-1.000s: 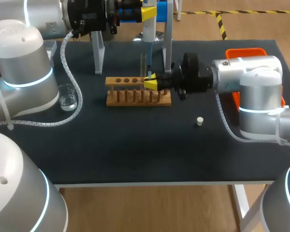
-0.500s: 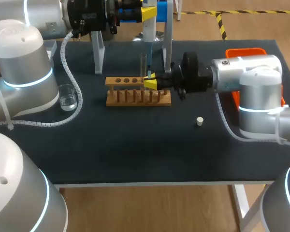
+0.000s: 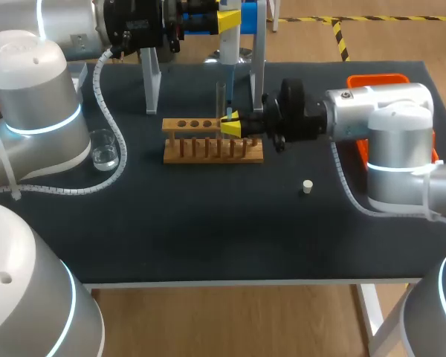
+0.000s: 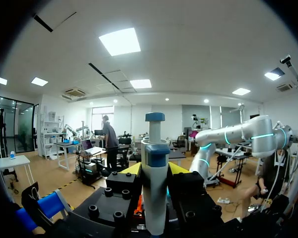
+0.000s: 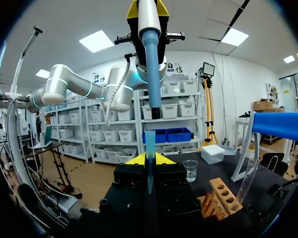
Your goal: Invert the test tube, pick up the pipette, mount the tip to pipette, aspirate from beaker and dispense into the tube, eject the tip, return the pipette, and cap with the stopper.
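Observation:
My left gripper (image 3: 229,18) is shut on the grey-and-blue pipette (image 3: 229,71), holding it upright above the rack; in its own wrist view the pipette (image 4: 154,188) stands between the yellow tips of the left gripper (image 4: 155,171). My right gripper (image 3: 231,126) is shut on a blue tip (image 5: 150,144), held upright just under the pipette's nozzle (image 5: 152,74) with a small gap between them. A clear test tube (image 3: 220,98) stands in the wooden rack (image 3: 212,143). The beaker (image 3: 104,149) sits at the left, and the white stopper (image 3: 307,187) lies on the mat at the right.
The pipette stand's white posts (image 3: 150,78) rise behind the rack. An orange bin (image 3: 379,79) sits at the table's right edge behind my right arm. From the right wrist the beaker (image 5: 190,170) and rack (image 5: 221,196) lie beyond the right gripper (image 5: 149,159).
My right gripper with the tip has crept very slightly up toward the pipette's nozzle. The left arm and pipette have stayed put.

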Tool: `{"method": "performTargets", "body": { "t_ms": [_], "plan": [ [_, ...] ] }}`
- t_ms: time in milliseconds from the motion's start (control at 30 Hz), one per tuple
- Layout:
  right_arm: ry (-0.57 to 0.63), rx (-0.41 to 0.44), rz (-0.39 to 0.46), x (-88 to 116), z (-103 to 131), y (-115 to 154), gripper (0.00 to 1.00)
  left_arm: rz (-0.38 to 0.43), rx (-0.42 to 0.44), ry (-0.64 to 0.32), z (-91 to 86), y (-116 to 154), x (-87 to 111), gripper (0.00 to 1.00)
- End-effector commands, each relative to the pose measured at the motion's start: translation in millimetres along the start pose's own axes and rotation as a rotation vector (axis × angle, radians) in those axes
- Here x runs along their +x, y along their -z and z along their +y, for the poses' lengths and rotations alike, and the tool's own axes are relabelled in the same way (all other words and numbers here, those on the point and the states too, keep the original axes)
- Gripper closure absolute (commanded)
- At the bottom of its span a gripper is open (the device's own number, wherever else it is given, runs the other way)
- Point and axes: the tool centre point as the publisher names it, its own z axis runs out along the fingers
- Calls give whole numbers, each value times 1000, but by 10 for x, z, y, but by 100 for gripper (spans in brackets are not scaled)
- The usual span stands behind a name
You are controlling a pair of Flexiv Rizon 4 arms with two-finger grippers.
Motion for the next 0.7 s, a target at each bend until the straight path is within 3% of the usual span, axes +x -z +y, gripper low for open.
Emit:
{"method": "performTargets", "body": {
  "t_ms": [33, 700],
  "plan": [
    [1, 2, 0, -7, 11, 6, 100, 2, -1, 1, -8, 2, -6, 100],
    [5, 0, -1, -38, 59, 1, 100, 2, -1, 1, -8, 2, -6, 100]
  ]
}}
